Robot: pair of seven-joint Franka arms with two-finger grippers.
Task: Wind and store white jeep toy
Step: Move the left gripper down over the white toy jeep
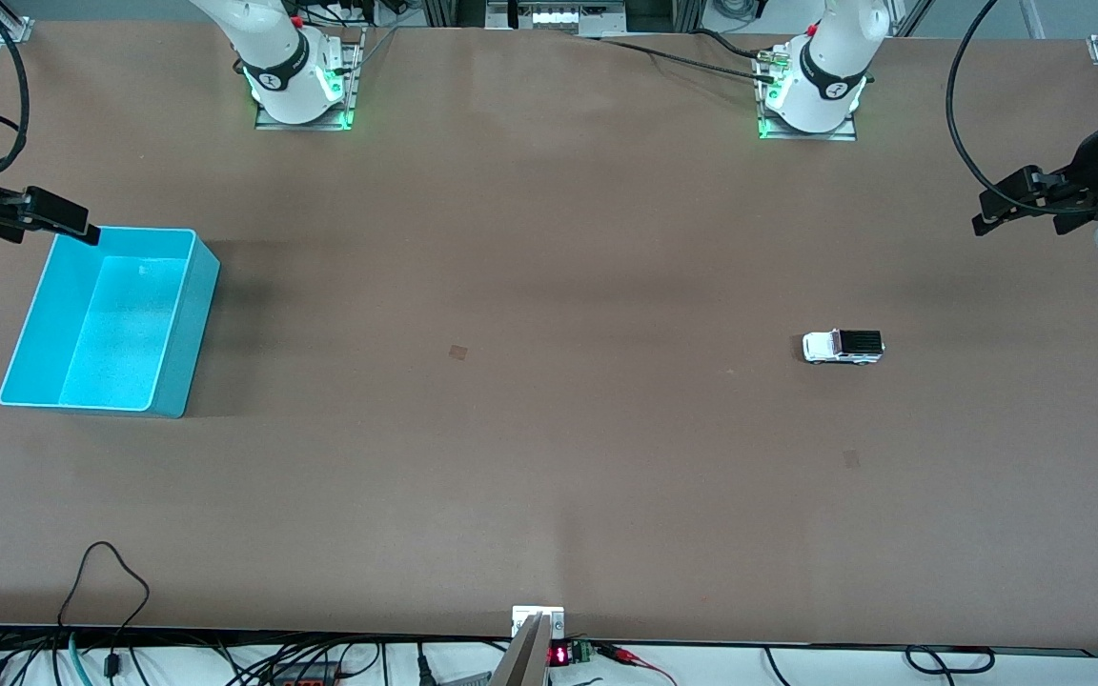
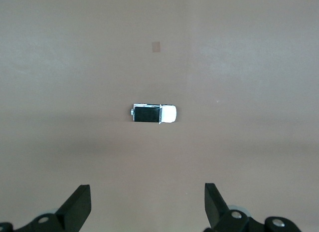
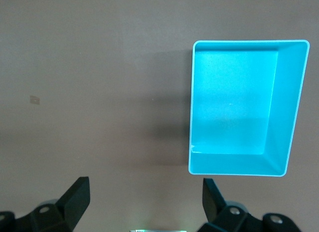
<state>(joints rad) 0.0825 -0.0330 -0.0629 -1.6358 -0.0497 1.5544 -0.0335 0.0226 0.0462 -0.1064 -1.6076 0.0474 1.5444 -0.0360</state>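
The white jeep toy (image 1: pixel 843 347) with its black roof stands on its wheels on the brown table, toward the left arm's end; it also shows in the left wrist view (image 2: pixel 154 114). The cyan bin (image 1: pixel 111 319) stands empty toward the right arm's end, and shows in the right wrist view (image 3: pixel 245 107). My left gripper (image 1: pixel 987 214) is open and empty, high above the table's edge at the left arm's end (image 2: pixel 148 207). My right gripper (image 1: pixel 82 229) is open and empty, up over the bin's rim nearest the robots' bases (image 3: pixel 145 202).
The two arm bases (image 1: pixel 301 81) (image 1: pixel 811 90) stand along the table's edge farthest from the front camera. Small dark marks (image 1: pixel 457 352) (image 1: pixel 851 458) lie flat on the table. Cables hang along the table's nearest edge.
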